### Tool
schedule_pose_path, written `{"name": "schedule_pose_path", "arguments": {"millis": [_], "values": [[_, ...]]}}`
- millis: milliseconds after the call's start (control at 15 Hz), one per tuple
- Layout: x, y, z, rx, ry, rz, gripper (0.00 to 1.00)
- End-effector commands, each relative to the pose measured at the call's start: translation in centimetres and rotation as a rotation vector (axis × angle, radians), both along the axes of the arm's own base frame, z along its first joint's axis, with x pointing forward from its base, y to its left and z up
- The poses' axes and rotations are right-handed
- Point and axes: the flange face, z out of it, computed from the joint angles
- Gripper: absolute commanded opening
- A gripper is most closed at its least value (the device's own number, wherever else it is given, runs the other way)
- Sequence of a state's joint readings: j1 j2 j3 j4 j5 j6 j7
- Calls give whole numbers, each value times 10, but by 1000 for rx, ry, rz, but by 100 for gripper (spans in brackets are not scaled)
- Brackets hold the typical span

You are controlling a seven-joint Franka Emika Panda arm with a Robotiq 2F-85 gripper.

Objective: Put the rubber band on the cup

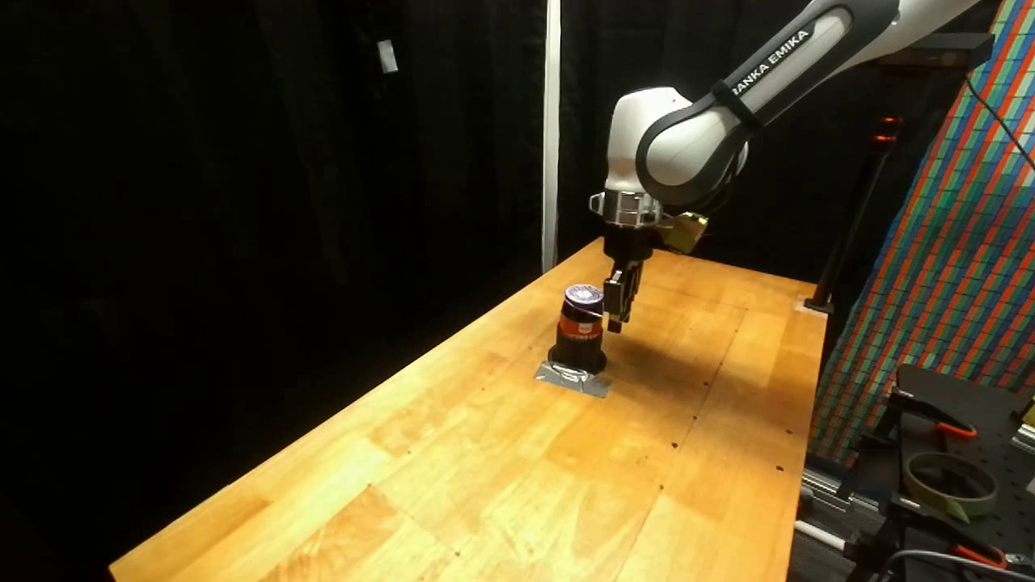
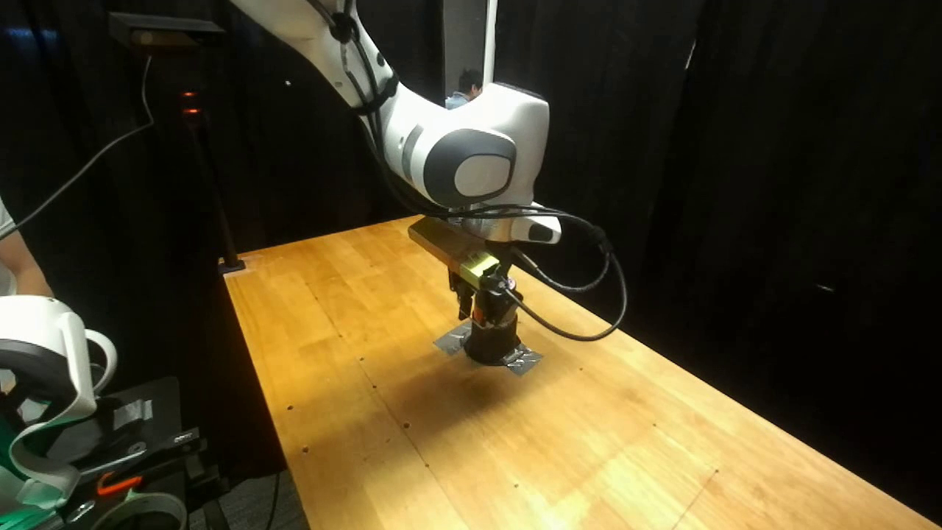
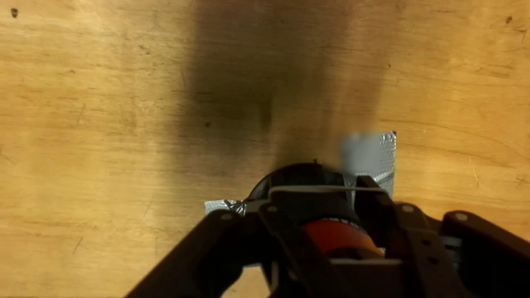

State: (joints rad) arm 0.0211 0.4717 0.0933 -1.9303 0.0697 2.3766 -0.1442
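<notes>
One hand [image 3: 325,193] stretches one rubber band [image 3: 310,188]; one cup [image 1: 580,326] stands near.

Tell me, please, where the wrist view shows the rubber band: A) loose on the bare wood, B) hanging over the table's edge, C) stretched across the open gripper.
C: a pale strand of the rubber band runs straight between the two sides of the gripper.

We are facing the cup [image 1: 580,327] just beside the claw [image 1: 616,317], blocking that side, finding room over tabletop [image 1: 695,315] opposite.
</notes>
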Motion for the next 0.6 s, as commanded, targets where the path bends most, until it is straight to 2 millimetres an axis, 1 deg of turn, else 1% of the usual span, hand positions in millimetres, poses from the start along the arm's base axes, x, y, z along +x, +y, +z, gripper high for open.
{"name": "schedule_pose_path", "arguments": {"millis": [0,67,333,400,467,533], "values": [[-32,-8,15,55,-103,10,18],[-37,-10,16,72,-134,9,11],[-56,-15,14,178,-236,-42,2],[-60,-16,13,197,-262,-51,7],[-64,-16,11,215,-281,-54,7],[-67,-17,11,231,-306,-58,9]]}}
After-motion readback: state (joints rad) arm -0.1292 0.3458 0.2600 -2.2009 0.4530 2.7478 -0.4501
